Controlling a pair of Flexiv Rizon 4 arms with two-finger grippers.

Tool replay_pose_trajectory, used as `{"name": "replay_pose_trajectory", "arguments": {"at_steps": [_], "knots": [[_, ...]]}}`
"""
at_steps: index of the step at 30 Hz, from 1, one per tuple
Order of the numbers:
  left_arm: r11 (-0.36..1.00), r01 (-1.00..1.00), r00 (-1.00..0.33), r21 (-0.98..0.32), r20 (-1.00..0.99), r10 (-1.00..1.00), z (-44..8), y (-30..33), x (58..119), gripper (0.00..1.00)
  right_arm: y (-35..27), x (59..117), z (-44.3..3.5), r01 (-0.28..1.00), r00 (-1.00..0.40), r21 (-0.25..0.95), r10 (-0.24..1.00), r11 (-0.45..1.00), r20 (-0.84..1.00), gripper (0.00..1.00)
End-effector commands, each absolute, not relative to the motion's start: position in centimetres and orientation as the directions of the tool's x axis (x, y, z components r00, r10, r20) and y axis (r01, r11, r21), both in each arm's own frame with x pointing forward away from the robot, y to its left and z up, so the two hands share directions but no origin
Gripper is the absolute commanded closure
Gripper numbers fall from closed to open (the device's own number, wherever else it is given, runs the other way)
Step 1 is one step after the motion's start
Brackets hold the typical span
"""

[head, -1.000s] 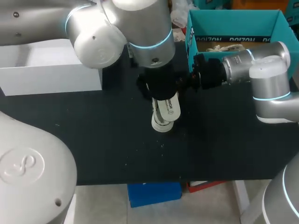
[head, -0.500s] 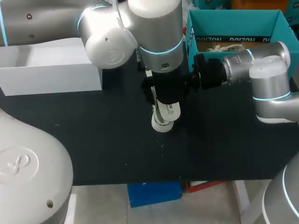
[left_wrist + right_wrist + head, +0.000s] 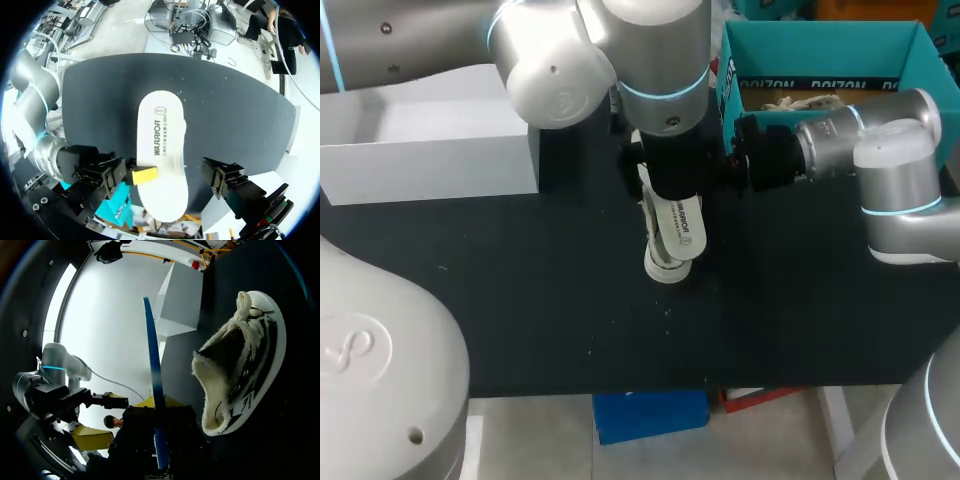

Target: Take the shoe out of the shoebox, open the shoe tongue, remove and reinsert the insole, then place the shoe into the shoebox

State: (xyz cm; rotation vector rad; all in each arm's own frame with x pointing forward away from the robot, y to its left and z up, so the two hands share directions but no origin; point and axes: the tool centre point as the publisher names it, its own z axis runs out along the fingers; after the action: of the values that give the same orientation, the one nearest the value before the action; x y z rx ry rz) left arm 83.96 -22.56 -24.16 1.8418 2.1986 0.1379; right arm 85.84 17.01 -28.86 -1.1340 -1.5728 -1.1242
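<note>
Your shoe out of box, standing on sole on black bench, centre of head frame. White insole out of shoe, nearly level over it, printed face up. Your right gripper, reaching in from frame right: jaws pinching insole edge. Your left gripper over insole: jaws spread wide, clamping nothing. Teal shoebox upper right, white box upper left.

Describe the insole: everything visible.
The insole is thin and flat, foam-like, white with dark print on one face, blue seen edge-on. It is out of the shoe, nearly level above it, pinched in the right hand; one yellow fingertip lies on its white face near an edge.
</note>
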Motion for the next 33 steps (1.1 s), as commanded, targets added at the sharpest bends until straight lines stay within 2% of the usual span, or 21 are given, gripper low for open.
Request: {"name": "replay_pose_trajectory", "arguments": {"at_steps": [1, 23, 33], "knots": [[0.196, 0.947, -0.167, 0.254, -0.133, 0.977, -23.7, -22.2, 85.1, 0.00, 17.1, 85.8, -28.9, 0.969, -0.206, 0.173, 0.186, 0.177, 0.961, 1.00], [0.279, 0.919, -0.242, 0.278, -0.158, 0.957, -23.0, -20.3, 94.1, 0.00, 17.1, 85.8, -28.9, 0.969, -0.206, 0.173, 0.186, 0.177, 0.961, 1.00], [0.305, 0.913, -0.268, 0.271, -0.164, 0.949, -23.2, -20.0, 94.8, 0.00, 17.1, 85.8, -28.9, 0.969, -0.206, 0.173, 0.186, 0.177, 0.961, 1.00]]}}
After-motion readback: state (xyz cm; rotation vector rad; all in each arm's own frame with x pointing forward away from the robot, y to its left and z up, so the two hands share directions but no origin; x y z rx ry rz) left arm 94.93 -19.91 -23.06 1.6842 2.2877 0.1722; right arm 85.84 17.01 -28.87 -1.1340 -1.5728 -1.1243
